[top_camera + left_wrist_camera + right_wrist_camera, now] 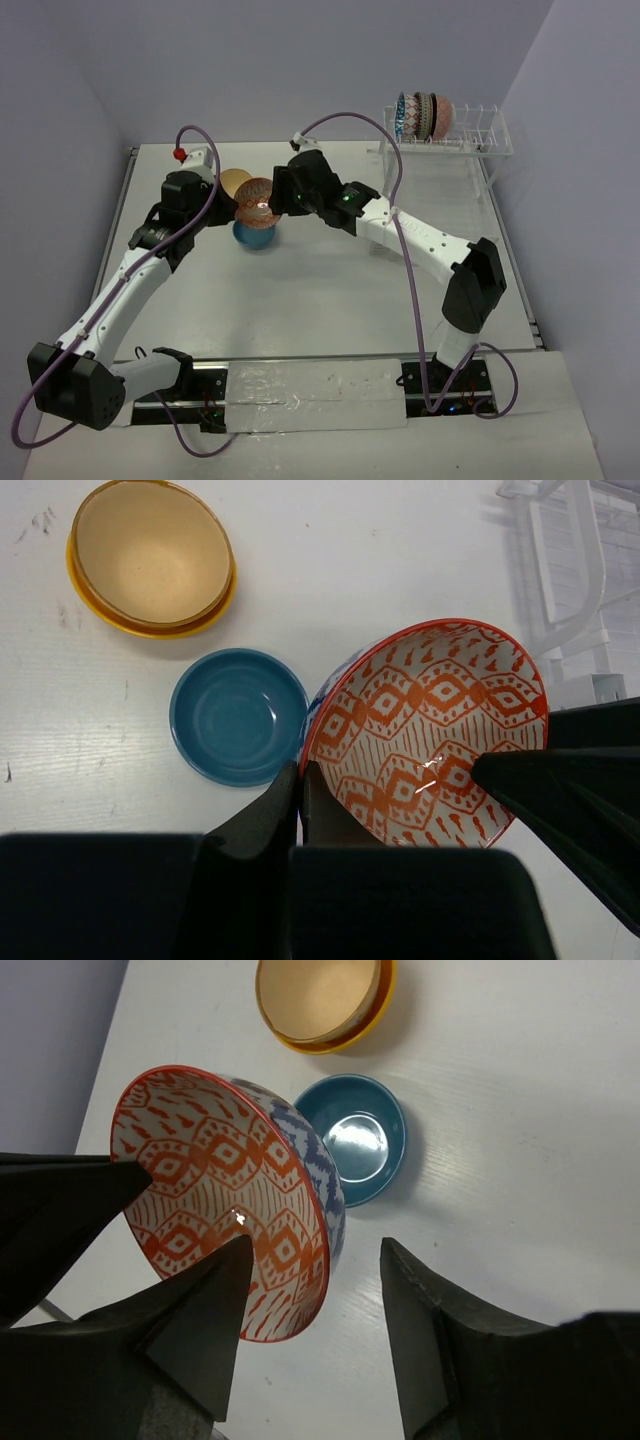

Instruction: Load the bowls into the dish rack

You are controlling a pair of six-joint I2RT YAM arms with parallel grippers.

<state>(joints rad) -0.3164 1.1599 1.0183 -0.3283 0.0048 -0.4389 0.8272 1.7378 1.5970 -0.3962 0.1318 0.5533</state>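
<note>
We see the left hand (pixel 300 798) closed on the patterned bowl (pixel 430 730), its fingers (pixel 268 818) pinching the rim. This bowl is off the desk (pixel 330 300) and tilted on edge, with orange diamonds inside and blue marks on the outer wall. It hangs just above and beside the teal bowl (pixel 238 715); in the left wrist view its wall overlaps that bowl's edge.

The right hand (pixel 315 1250) is spread open at another part of the same rim. One of its fingers (pixel 215 1300) lies over the orange inside. The other stands outside the wall, with a clear gap between them.

The teal bowl sits upright on the desk under the two hands. The yellow bowl (pixel 150 555), tan inside, also sits upright. It is near the teal bowl, on the side away from the arm bases, and the two are not touching.

The rack (pixel 482 132) stands well apart from the teal bowl, off to the right and farther back. A few bowls (pixel 424 116) stand on edge in a row in it, at the end nearer the teal bowl.
</note>
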